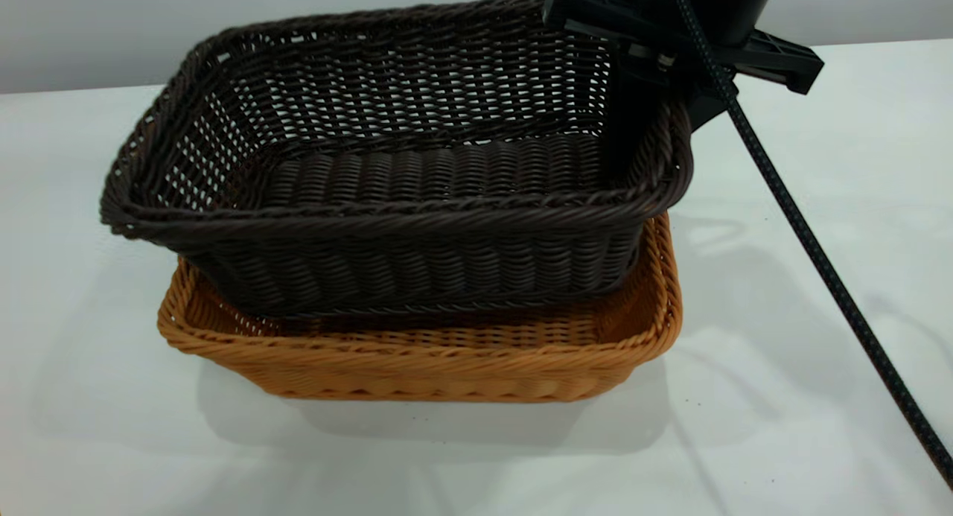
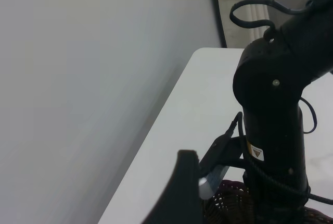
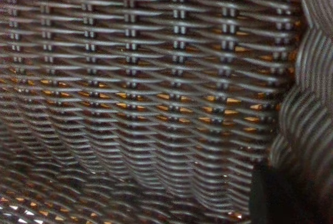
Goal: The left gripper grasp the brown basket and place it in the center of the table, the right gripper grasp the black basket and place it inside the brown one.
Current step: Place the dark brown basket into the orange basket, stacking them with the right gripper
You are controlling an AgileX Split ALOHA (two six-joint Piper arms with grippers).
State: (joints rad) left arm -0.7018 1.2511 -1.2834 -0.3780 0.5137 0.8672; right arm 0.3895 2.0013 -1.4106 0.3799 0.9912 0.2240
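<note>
Fingers of the right gripper [image 1: 633, 106] pinch the black basket [image 1: 394, 173] rim above the brown basket [image 1: 447, 360]; no readable writing.

Readable text: none in any view.
Sticker: a small white label with a warning triangle [image 2: 255, 152] sits on the black arm's lower housing [image 2: 276, 130], seen from the left wrist; its print cannot be made out.
</note>
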